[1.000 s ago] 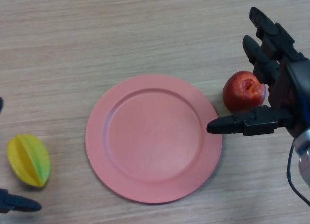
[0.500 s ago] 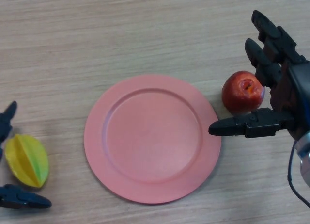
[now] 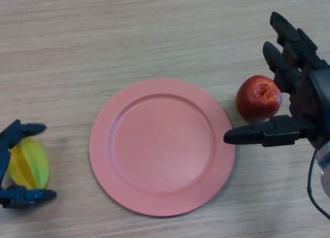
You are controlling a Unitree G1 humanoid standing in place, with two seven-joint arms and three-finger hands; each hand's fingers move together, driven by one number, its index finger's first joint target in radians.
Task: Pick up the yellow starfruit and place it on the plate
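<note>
Looking down at a pale wood-grain laminate table, which fills the whole view, so none of the room shows. No labels or writing anywhere that I can read.

My black left hand is at the left edge with its fingers curling over the top of the yellow-green ribbed starfruit and the thumb tucked just under it. So it's closing round the fruit, which sits on the table well left of the round salmon-pink plate. Half a second ago those fingers were further out and barely over it, so they've come in quite a bit.

My black right hand is on the right side, spread open, thumb pointing toward the plate's rim, fingers stretched up past a red apple that sits just beside the plate. It has hardly shifted.
</note>
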